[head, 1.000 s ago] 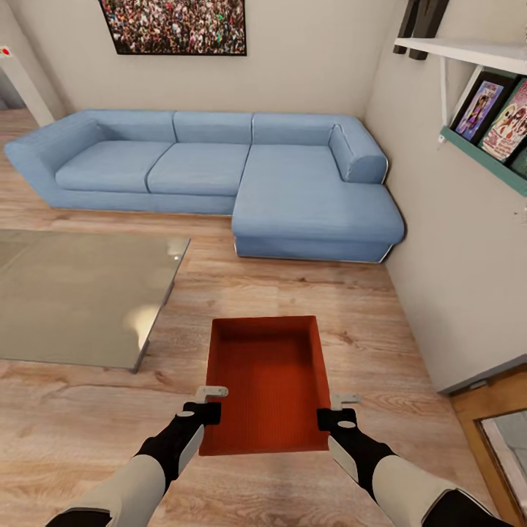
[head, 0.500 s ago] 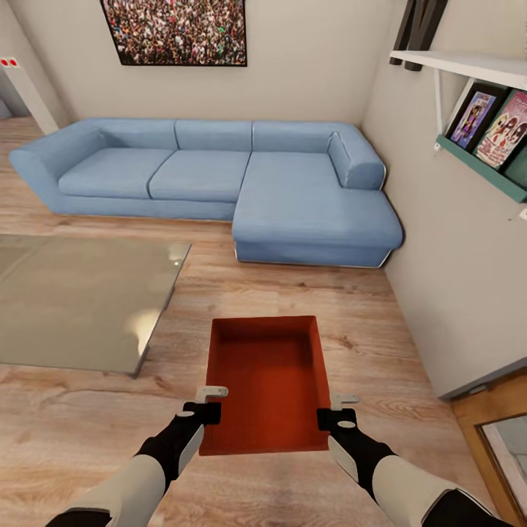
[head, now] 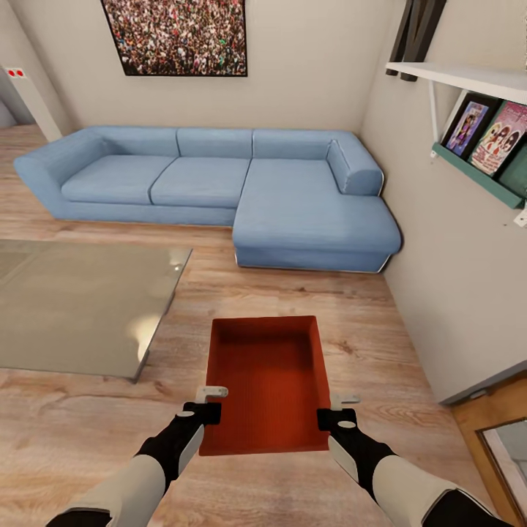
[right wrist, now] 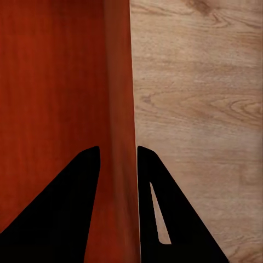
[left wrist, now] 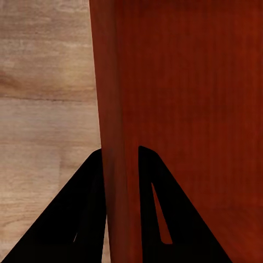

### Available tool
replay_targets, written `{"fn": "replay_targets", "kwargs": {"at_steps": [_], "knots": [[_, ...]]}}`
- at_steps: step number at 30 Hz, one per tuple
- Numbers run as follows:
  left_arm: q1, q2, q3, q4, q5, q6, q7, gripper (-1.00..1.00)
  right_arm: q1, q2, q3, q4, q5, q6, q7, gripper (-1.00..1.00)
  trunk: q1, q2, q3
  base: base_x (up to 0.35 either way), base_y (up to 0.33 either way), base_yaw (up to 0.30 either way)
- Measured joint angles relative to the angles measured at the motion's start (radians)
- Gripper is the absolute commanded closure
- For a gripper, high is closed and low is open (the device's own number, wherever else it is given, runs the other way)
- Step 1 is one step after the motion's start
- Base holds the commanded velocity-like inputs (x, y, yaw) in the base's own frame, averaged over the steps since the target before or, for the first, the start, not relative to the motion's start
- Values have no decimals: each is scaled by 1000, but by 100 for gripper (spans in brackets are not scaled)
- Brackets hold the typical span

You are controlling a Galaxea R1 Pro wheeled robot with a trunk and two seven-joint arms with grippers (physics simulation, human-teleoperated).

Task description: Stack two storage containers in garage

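Note:
One orange-red storage container (head: 267, 380) hangs in front of me over the light wood-plank floor of the living room, held level between both arms. My left gripper (head: 210, 402) is shut on its left wall, and the left wrist view shows that wall (left wrist: 118, 137) pinched between the black fingers (left wrist: 82, 219). My right gripper (head: 331, 408) is shut on the right wall (right wrist: 120, 131), with a black finger (right wrist: 159, 219) on each side of it. The container is lidless and empty, with a finely ribbed inside.
A blue corner sofa (head: 219, 183) lines the far wall under a framed crowd picture (head: 179, 36). A glass-topped low table (head: 73, 304) stands at the left. The right wall (head: 461, 293) carries shelves with pictures (head: 487, 132), and a wooden frame (head: 498, 439) sits at the lower right.
The whole view has shifted: sofa and picture sit lower and a little more to the right, so the camera has moved. The container and both grippers keep their places in the picture.

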Motion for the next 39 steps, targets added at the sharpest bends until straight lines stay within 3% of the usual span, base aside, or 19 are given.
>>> {"fn": "replay_targets", "kwargs": {"at_steps": [7, 39], "knots": [[0, 0, -1, 0, 1, 0, 0, 100, 0, 0, 0, 0, 0, 0, 1, 100, 0, 0, 11, 0, 0, 0], [0, 0, 2, -2, -4, 6, -1, 100, 0, 0, 5, 2, -10, 0, 1, 100, -123, 224, 163, 0, 0, 0]]}}
